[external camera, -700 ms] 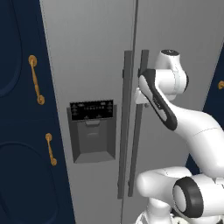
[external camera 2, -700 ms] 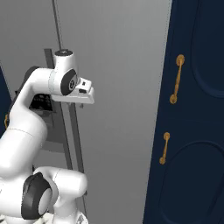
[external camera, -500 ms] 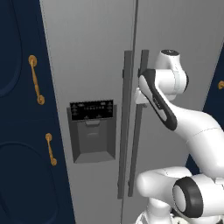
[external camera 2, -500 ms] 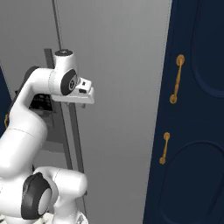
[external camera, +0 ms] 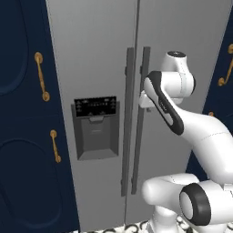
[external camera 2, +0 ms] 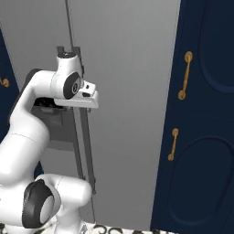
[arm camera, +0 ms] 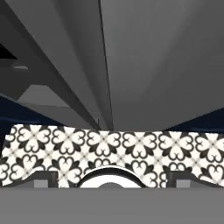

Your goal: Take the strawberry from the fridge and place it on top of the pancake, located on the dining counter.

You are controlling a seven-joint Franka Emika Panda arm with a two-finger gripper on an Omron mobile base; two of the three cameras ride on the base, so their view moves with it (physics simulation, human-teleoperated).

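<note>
Left base view: closed fridge (external camera: 100, 54) between navy cabinets (external camera: 22, 136), end effector (arm camera: 112, 177) spread wide over patterned floor (arm camera: 131, 146).

No legible text, labels, brands or numbers. The dispenser panel (external camera: 95, 106) on the fridge (external camera: 91, 54) carries small pale markings, too small and blurred to read.

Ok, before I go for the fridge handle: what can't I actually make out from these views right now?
- Strawberry and shelves: hidden behind the fridge doors, both shut.
- Gripper: in the hand view the fingertips show near the bottom edge; in the left base view the forearm covers it.
- Contact with the right door handle: cannot tell; the arm covers that spot.
- Dispenser panel markings: too small to read.
</note>
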